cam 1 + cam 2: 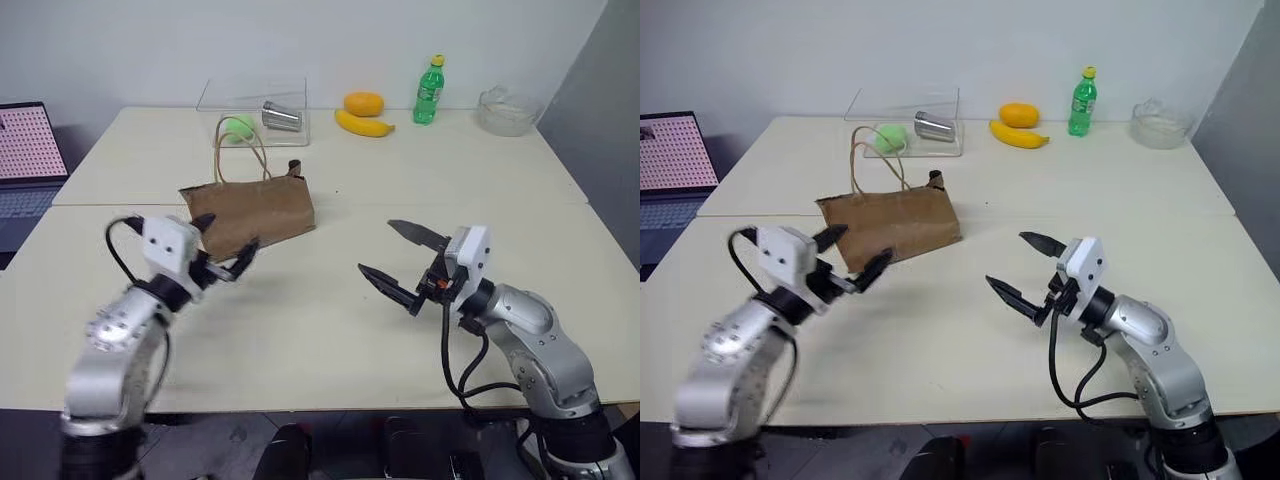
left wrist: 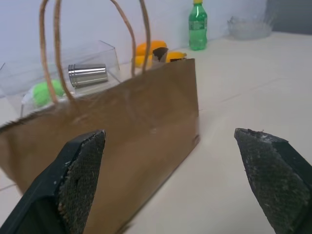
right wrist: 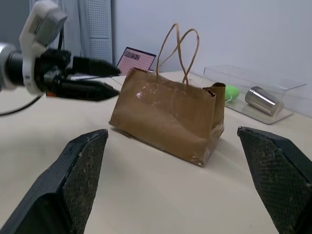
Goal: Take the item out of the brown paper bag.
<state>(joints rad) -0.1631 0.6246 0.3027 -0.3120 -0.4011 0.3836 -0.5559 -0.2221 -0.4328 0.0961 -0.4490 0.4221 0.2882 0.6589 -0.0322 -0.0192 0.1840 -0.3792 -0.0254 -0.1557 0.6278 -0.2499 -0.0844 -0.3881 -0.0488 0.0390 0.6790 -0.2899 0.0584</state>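
Brown paper bag stood upright on the table, creased, two thin tan cord handles looped up, just ahead of the left gripper, fingers spread and empty, right gripper spread and empty, well to the bag's right

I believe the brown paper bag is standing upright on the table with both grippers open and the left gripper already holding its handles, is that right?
Not quite: the left gripper holds nothing; the right wrist view shows it open beside the brown paper bag, apart from the handles. The bag does stand upright on the table, and the right gripper is open too.
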